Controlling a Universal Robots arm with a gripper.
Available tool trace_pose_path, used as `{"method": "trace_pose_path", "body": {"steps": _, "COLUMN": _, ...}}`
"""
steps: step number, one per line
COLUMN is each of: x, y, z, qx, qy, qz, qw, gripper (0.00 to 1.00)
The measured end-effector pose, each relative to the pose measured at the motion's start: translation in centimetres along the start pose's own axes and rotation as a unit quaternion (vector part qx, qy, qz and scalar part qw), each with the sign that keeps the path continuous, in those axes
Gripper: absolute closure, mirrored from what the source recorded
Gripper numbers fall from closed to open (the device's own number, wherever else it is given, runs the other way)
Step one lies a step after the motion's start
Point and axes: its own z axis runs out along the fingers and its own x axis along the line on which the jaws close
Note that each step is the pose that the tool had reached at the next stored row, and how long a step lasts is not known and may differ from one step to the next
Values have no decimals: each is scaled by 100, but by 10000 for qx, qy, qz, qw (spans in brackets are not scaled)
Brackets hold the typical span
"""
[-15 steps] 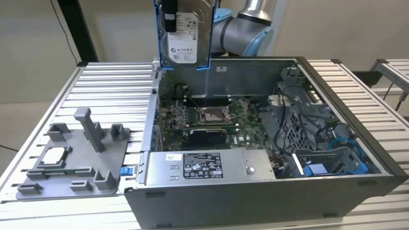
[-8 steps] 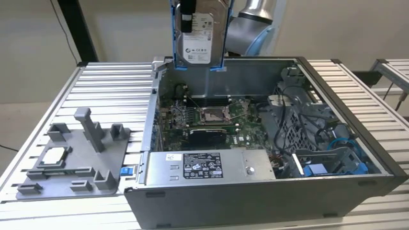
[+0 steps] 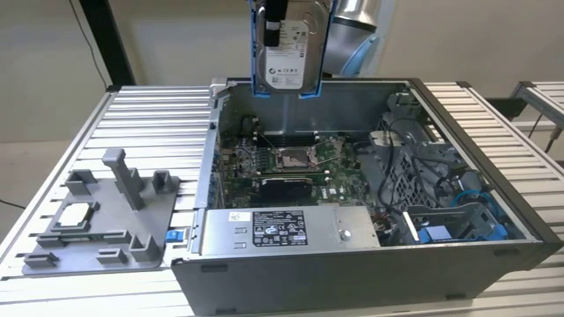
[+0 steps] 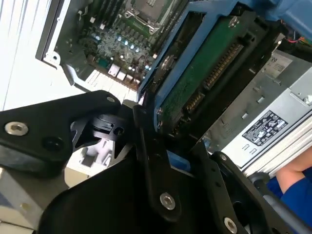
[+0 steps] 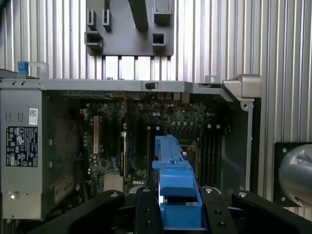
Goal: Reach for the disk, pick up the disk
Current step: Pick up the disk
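The disk (image 3: pixel 289 56) hangs upright in the air above the back wall of the open computer case (image 3: pixel 520 224), its white label facing the exterior view and blue rails down both edges. My gripper (image 3: pixel 275 16) is shut on its upper end. In the second wrist view the black fingers (image 4: pixel 146 146) clamp the disk (image 4: pixel 195 83), whose green circuit-board underside and connector show. The first wrist view looks down along the disk's blue rail (image 5: pixel 174 170), which sits between the black gripper (image 5: pixel 178 207) links, with the case interior far below.
Inside the case lie the motherboard (image 3: pixel 291 165), a long grey box with a sticker (image 3: pixel 282 228) and blue-cabled bays (image 3: pixel 467 218). A grey fixture (image 3: pixel 115 218) holding a small silver chip (image 3: pixel 72 214) stands on the slatted table (image 3: pixel 150 119). A blue sleeve (image 4: pixel 292 190) shows.
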Motion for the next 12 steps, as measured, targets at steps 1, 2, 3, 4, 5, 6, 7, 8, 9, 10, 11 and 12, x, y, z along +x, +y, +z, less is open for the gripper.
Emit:
{"method": "trace_pose_path", "body": {"steps": 1, "x": 0, "y": -2, "z": 0, "qx": 0, "qy": 0, "qz": 0, "qw": 10000, "gripper": 100}}
{"method": "trace_pose_path", "body": {"steps": 2, "x": 0, "y": -5, "z": 0, "qx": 0, "qy": 0, "qz": 0, "qw": 10000, "gripper": 100}}
{"method": "trace_pose_path", "body": {"steps": 3, "x": -1, "y": -7, "z": 0, "qx": 0, "qy": 0, "qz": 0, "qw": 10000, "gripper": 100}}
{"method": "trace_pose_path", "body": {"steps": 4, "x": 0, "y": -9, "z": 0, "qx": 0, "qy": 0, "qz": 0, "qw": 10000, "gripper": 100}}
{"method": "trace_pose_path", "body": {"steps": 5, "x": -1, "y": -10, "z": 0, "qx": 0, "qy": 0, "qz": 0, "qw": 10000, "gripper": 100}}
{"method": "trace_pose_path", "body": {"steps": 6, "x": -1, "y": -11, "z": 0, "qx": 0, "qy": 0, "qz": 0, "qw": 10000, "gripper": 100}}
{"method": "trace_pose_path", "body": {"steps": 7, "x": -1, "y": -11, "z": 0, "qx": 0, "qy": 0, "qz": 0, "qw": 10000, "gripper": 100}}
{"method": "trace_pose_path", "body": {"steps": 8, "x": -1, "y": -12, "z": 0, "qx": 0, "qy": 0, "qz": 0, "qw": 10000, "gripper": 100}}
{"method": "trace_pose_path", "body": {"steps": 9, "x": 0, "y": -13, "z": 0, "qx": 0, "qy": 0, "qz": 0, "qw": 10000, "gripper": 100}}
{"method": "trace_pose_path", "body": {"steps": 10, "x": 5, "y": -15, "z": 1, "qx": 0, "qy": 0, "qz": -1, "qw": 10000, "gripper": 100}}
{"method": "trace_pose_path", "body": {"steps": 11, "x": 15, "y": -19, "z": 2, "qx": 0, "qy": 0, "qz": -1, "qw": 10000, "gripper": 100}}
{"method": "trace_pose_path", "body": {"steps": 12, "x": 34, "y": -22, "z": 3, "qx": -1, "qy": 0, "qz": 2, "qw": 10000, "gripper": 100}}
